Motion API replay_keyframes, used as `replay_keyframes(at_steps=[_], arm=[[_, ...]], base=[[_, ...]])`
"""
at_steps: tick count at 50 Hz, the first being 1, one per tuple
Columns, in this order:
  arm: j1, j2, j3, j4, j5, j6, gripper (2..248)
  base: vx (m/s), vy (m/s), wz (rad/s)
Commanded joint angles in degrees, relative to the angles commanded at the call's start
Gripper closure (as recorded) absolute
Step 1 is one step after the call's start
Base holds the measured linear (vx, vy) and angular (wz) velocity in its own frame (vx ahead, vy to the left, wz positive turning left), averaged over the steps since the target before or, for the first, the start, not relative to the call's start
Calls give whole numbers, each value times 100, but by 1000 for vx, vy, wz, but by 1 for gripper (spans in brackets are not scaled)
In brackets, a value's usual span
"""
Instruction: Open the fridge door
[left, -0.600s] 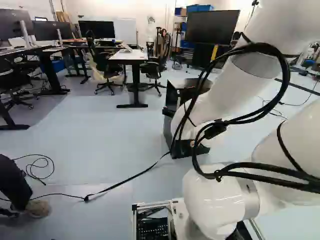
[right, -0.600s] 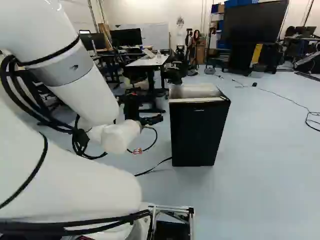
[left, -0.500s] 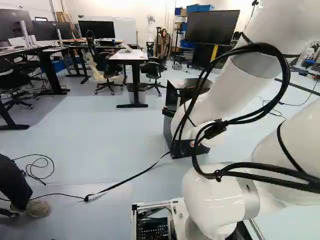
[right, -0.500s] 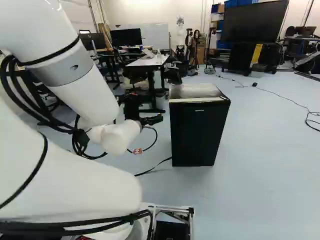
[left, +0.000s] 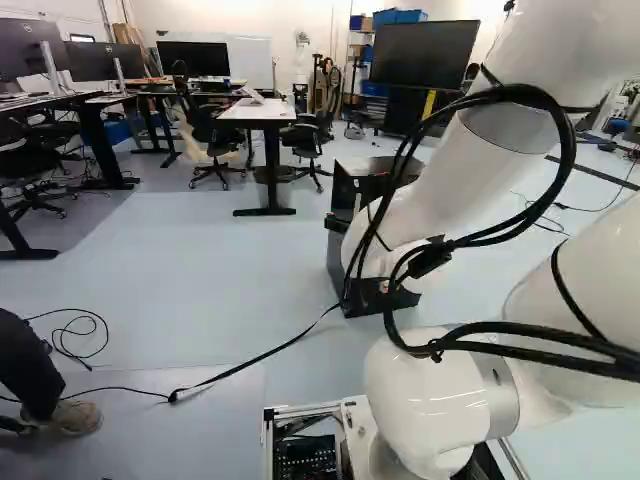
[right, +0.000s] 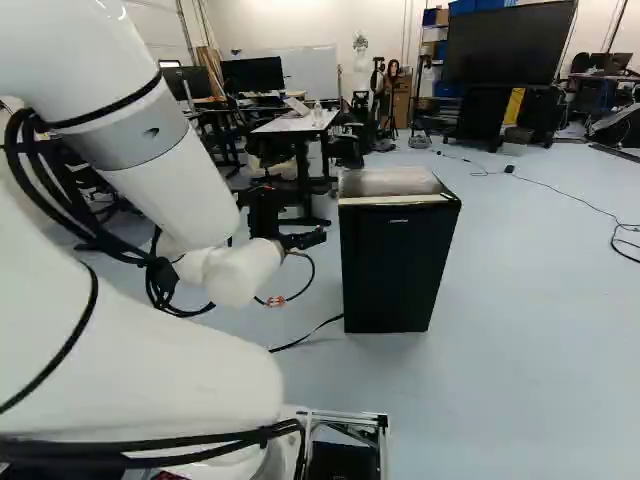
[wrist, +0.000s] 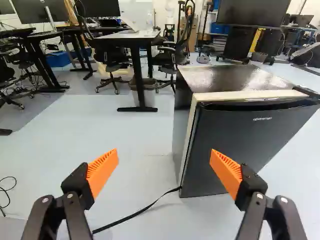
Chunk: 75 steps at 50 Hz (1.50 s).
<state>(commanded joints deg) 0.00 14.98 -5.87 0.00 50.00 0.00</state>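
The fridge door (wrist: 245, 137) is seen closed on the front of the fridge (wrist: 230, 77), which stands on the floor (wrist: 135, 135) ahead of the base; in the right base view it is found just right of the middle, beyond the arm (right: 185, 185). In the wrist view the door is placed ahead of the gripper (wrist: 164, 154) and toward one side, so that one finger is set against it in the view while the other is backed by floor. The fingers are held wide apart, with nothing clamped between the orange pads (wrist: 101, 172), and no contact with the door can be made out. As far as can be judged, only the approach has been achieved: the gripper has been brought near the door's side edge, and a dark fitting (wrist: 306, 92) at the far upper corner may be taken for the hinge, which would make the nearer edge the one to be pulled. All of the opening itself is left to be done: a finger must be worked behind that edge, or the edge gripped, the seal broken, and the door swung outward. Should the edge be missed, the whole fridge might be pushed instead.
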Motion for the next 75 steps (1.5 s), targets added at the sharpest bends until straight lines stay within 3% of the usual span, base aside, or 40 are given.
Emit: replay_keyframes(at_steps=[33,75], arm=[[0,-644,-571,40,0,0,3],[177,-1478,-1378,894,0,0,3]], base=[[0,0,0],[0,0,0]])
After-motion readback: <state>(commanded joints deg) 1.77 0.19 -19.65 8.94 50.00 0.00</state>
